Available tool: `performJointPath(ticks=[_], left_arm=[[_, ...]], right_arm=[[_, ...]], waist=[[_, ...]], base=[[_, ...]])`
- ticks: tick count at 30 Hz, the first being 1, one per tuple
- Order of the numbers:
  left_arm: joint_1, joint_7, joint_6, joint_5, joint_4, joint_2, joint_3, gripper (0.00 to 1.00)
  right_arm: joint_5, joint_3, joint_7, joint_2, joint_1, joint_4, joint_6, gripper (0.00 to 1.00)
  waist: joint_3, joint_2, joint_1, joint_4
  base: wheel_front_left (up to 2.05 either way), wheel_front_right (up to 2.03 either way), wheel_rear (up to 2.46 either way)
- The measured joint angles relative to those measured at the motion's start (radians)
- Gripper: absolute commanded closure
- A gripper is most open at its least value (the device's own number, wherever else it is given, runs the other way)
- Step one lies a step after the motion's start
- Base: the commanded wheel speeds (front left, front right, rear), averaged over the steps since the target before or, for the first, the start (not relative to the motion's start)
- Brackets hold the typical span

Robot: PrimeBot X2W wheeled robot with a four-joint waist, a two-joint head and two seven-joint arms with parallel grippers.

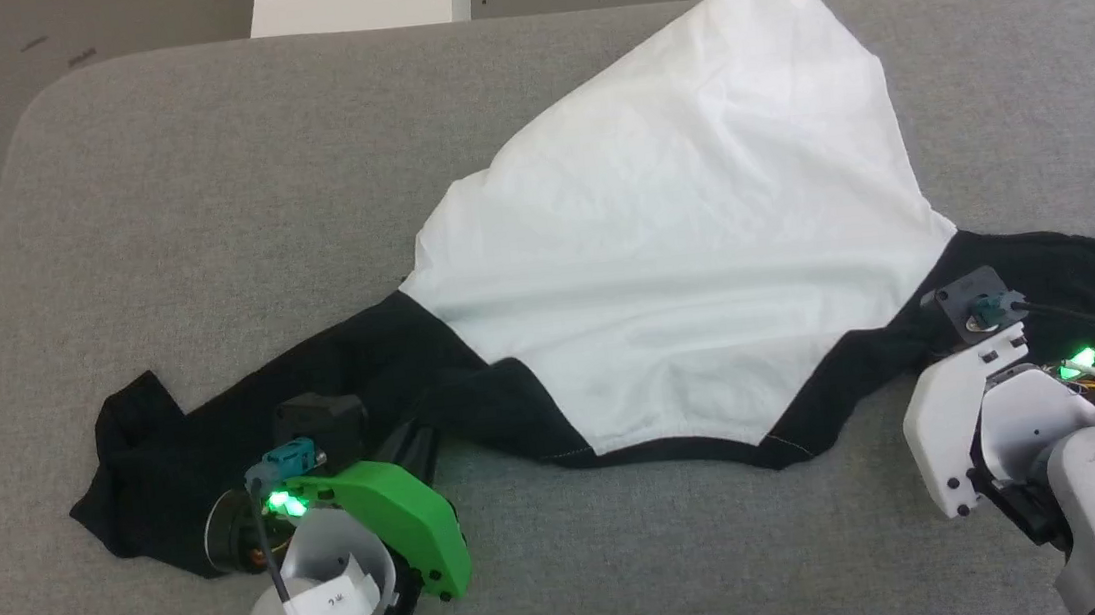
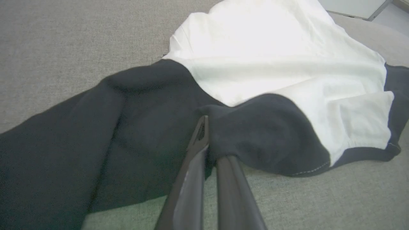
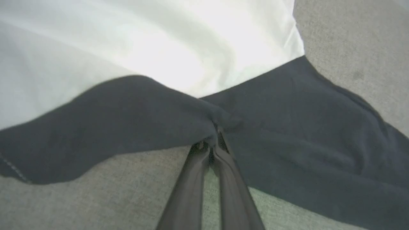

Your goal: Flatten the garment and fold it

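shirt point(image 1: 680, 224) lies bunched on grey table point(image 1: 194, 181). left gripper point(image 2: 213, 145) and right gripper point(image 3: 213, 140) each pinched closed on black shoulder fabric. judgement: draw apart evenly, low, avoiding slip.

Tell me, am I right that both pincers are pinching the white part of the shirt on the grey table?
Not quite: each pincer pinches black cloth, not white. The left wrist view shows the left pincer closed on a black fold of the shirt, the right wrist view the right pincer likewise.
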Motion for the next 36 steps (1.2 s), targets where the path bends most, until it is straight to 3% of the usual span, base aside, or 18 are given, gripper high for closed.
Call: performJointPath(ticks=[6, 10, 13, 18, 28, 36], left_arm=[[0.0, -0.035, -0.012, -0.067, -0.033, -0.016, 0.022, 1.0], [-0.016, -0.033, -0.029, -0.154, -0.088, -0.025, 0.046, 1.0], [-0.077, -0.012, -0.035, -0.206, -0.126, -0.015, 0.067, 1.0], [-0.246, 0.038, -0.044, -0.266, -0.163, 0.013, 0.088, 1.0], [-0.617, 0.113, -0.052, -0.299, -0.107, 0.069, 0.081, 1.0], [-0.801, 0.121, -0.052, -0.281, 0.009, 0.102, 0.086, 1.0]], right_arm=[[0.113, -0.044, 0.01, 0.016, 0.019, -0.064, 0.0, 1.0], [0.27, -0.14, 0.063, 0.049, 0.005, -0.164, 0.0, 1.0], [0.377, -0.219, 0.128, 0.099, -0.053, -0.244, 0.0, 1.0], [0.499, -0.316, 0.251, 0.116, -0.212, -0.292, 0.0, 1.0], [0.555, -0.405, 0.425, 0.097, -0.549, -0.246, 0.0, 1.0], [0.548, -0.438, 0.511, 0.123, -0.706, -0.204, 0.0, 1.0]], waist=[[-0.031, 0.0, 0.0, -0.015], [-0.059, 0.0, 0.0, -0.028], [-0.082, 0.0, 0.0, -0.038], [-0.125, 0.0, 0.0, -0.052], [-0.195, 0.0, 0.0, -0.066], [-0.2, 0.0, 0.0, -0.077]], base=[[0.0, 0.0, 0.0], [0.0, 0.0, 0.0], [0.0, 0.0, 0.0], [0.0, 0.0, 0.0], [0.0, 0.0, 0.0], [0.0, 0.0, 0.0]])
